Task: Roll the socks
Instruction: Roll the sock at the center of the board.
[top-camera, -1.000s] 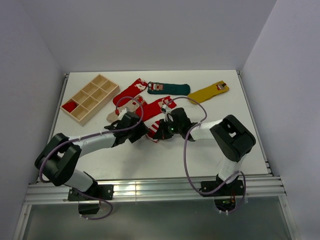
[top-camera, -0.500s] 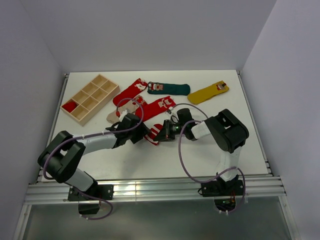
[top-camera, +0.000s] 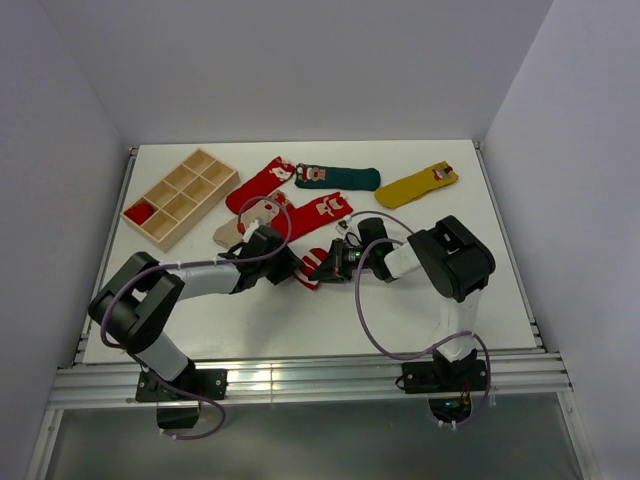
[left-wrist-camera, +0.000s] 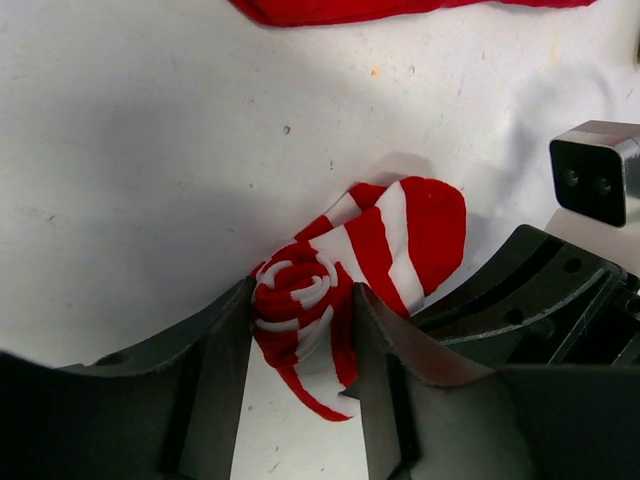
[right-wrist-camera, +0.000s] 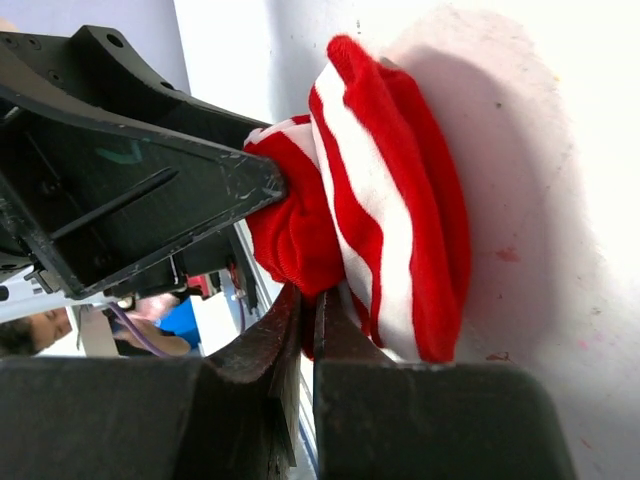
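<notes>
The red-and-white striped sock lies between both grippers at the table's middle. In the left wrist view its near end is wound into a tight roll, and the rest lies bunched in folds beyond it. My left gripper is closing on the roll, one finger on each side. My right gripper is shut almost flat on a thin fold of the same sock, from the opposite side. The left gripper's finger shows close by in the right wrist view.
Behind lie a red sock, a second red sock with a patch, a beige sock, a dark green sock and a mustard sock. A wooden compartment tray stands at the back left.
The right arm's elbow has swung left and back, and its wrist has turned at the sock. The left arm reached slightly further right. The striped sock is bunched tighter between the grippers.
</notes>
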